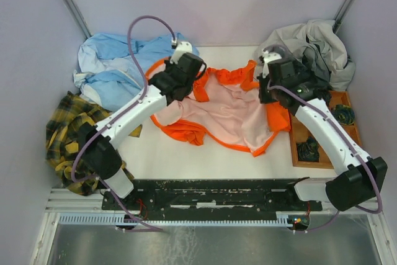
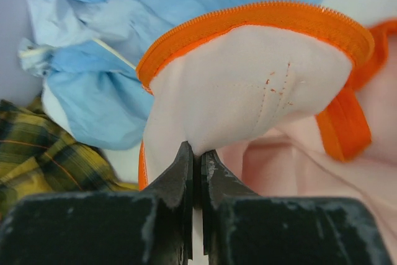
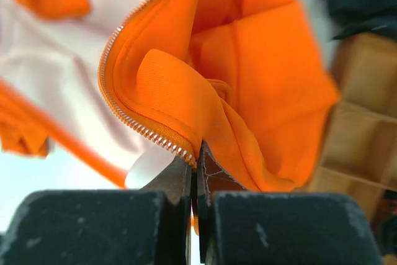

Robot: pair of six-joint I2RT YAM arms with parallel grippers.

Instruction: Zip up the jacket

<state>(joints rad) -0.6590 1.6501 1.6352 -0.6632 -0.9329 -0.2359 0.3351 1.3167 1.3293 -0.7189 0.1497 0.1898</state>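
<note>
The orange jacket [image 1: 232,113] lies open in the middle of the table, its pale pink lining up. My left gripper [image 1: 181,85] is shut on the jacket's left flap; in the left wrist view the pink lining [image 2: 248,85] with its orange zipper edge rises from the closed gripper [image 2: 197,156]. My right gripper [image 1: 268,91] is shut on the jacket's right edge. In the right wrist view the orange fabric [image 3: 248,85] and the light zipper teeth [image 3: 136,125] are pinched in the gripper [image 3: 197,162].
A light blue garment [image 1: 115,69] lies at the back left. A yellow plaid shirt [image 1: 68,131] lies at the left. A grey and dark clothing heap [image 1: 313,51] sits at the back right. A wooden tray [image 1: 324,131] stands at the right edge.
</note>
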